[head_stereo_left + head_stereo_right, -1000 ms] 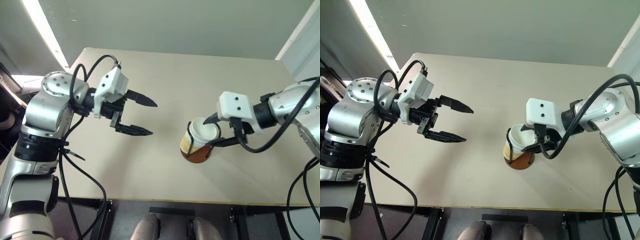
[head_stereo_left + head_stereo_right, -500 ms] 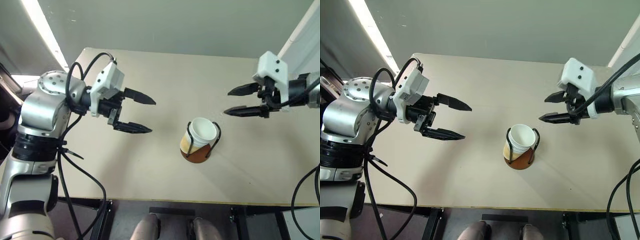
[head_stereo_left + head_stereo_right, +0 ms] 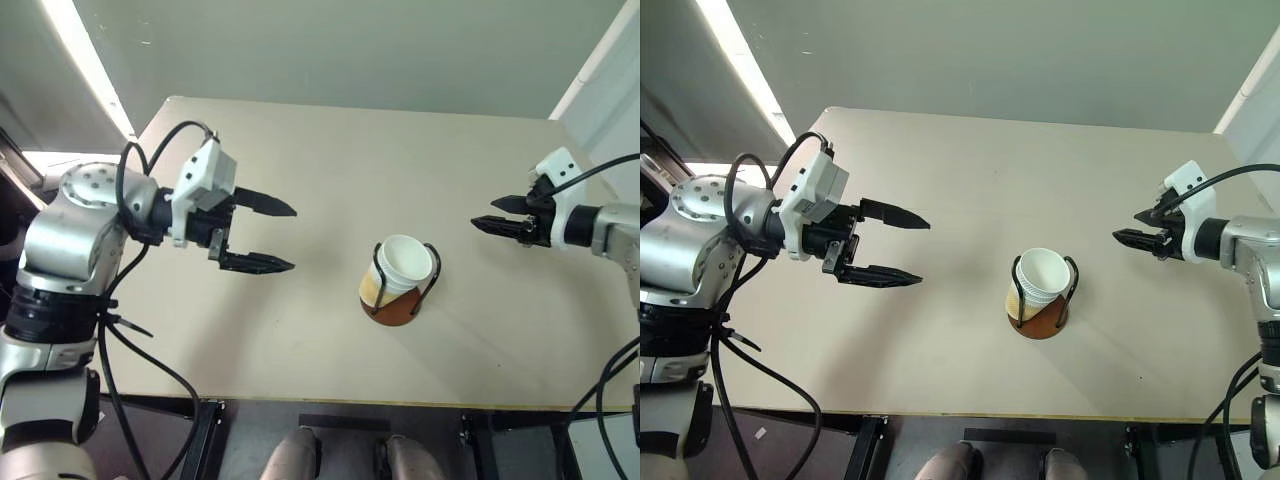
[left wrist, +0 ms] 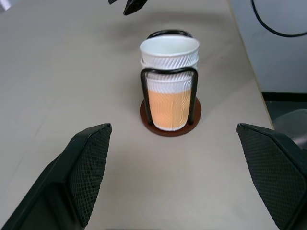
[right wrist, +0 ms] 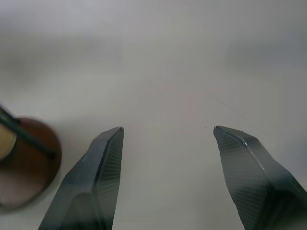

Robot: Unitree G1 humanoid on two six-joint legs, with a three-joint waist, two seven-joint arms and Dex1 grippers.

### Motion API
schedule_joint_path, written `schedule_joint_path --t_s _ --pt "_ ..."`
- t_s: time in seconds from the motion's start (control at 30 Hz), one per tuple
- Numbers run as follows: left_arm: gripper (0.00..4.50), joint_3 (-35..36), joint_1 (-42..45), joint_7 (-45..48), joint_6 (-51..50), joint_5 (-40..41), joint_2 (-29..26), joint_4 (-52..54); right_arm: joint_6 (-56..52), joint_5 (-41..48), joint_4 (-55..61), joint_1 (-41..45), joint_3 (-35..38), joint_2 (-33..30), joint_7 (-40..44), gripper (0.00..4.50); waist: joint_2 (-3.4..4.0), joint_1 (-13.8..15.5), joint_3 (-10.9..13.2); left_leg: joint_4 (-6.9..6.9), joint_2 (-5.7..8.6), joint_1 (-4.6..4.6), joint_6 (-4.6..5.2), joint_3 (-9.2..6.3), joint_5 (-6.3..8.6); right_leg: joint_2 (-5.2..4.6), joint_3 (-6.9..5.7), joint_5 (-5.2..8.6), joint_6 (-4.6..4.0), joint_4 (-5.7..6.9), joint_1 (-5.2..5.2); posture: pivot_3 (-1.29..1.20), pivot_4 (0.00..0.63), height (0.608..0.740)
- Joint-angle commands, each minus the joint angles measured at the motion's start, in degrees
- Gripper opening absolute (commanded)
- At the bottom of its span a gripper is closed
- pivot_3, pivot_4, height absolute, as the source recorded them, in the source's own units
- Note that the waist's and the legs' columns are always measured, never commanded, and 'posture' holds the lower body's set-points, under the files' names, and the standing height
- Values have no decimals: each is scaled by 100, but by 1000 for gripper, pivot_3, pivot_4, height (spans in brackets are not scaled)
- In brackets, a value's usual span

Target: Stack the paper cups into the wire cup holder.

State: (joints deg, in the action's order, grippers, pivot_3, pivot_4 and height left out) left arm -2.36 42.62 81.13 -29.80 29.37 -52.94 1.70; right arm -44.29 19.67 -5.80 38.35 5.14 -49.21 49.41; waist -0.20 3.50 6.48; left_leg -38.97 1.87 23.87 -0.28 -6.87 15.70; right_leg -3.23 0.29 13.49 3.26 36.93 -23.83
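Cups (image 3: 398,268) nested in one stack inside holder (image 3: 397,308), upright, near middle of worktop (image 3: 330,160), toward front edge. Left hand (image 3: 282,237) spread wide, holding nothing, above worktop well left of holder. Right hand (image 3: 482,222) partly spread, holding nothing, well right of holder, pointing toward it.

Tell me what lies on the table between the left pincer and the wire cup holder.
Nothing: that stretch of table is bare, in the left eye view, from the left pincer to the wire cup holder with its paper cups.
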Motion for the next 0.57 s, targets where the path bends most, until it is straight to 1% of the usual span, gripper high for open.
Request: schedule_joint_path --t_s 0.03,0.3,0.43,0.57 --pt "4500 344 -99 -216 -28 64 -47 139 101 99 74 -83 475 175 -382 3057 0 10 0 -1 0 0 0 0 0 0 0 0 0 0 0 0 150 740" --pt "4500 578 -314 -608 -108 139 46 138 383 262 258 -467 958 775 -976 3057 0 9 0 0 2 0 0 0 0 0 0 0 -1 -1 0 0 150 740" --pt "4500 667 -339 -829 -225 183 148 89 725 180 113 -450 1116 1091 -1403 3057 0 5 0 -2 2 -1 -1 0 0 0 0 -2 -4 0 1 0 150 740" --pt "4500 792 -411 -1129 -177 153 294 12 821 219 -23 -371 1221 1247 -1669 3057 0 8 0 -1 2 -1 -1 0 0 0 0 -2 -4 0 0 0 150 740"
